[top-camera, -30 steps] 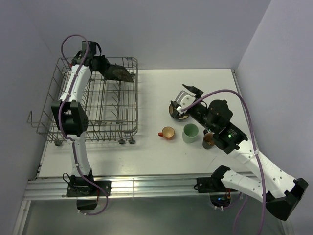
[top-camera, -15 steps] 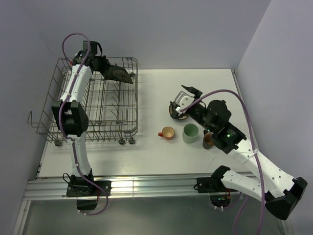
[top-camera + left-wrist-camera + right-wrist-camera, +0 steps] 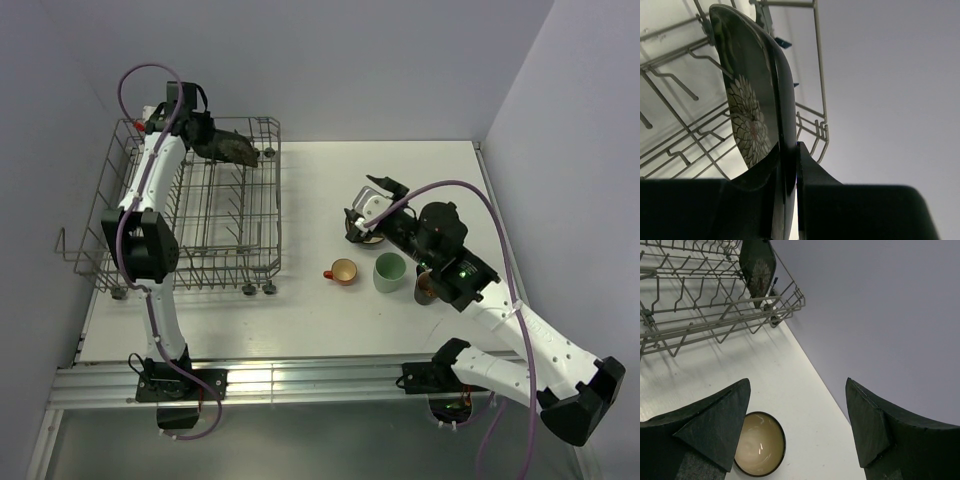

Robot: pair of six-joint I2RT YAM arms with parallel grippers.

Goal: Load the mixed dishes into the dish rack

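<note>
Plate [image 3: 747, 117] clamped edgewise by left gripper [image 3: 788, 150], tipped on edge at dish rack [image 3: 200, 235] far end for tine slotting; right gripper [image 3: 797, 387] spread wide above bowl [image 3: 760, 445].

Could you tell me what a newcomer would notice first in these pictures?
The left gripper clamps the dark square plate on edge at the far end of the dish rack. To the right, the open right gripper hovers above the cream bowl on the white table.
</note>
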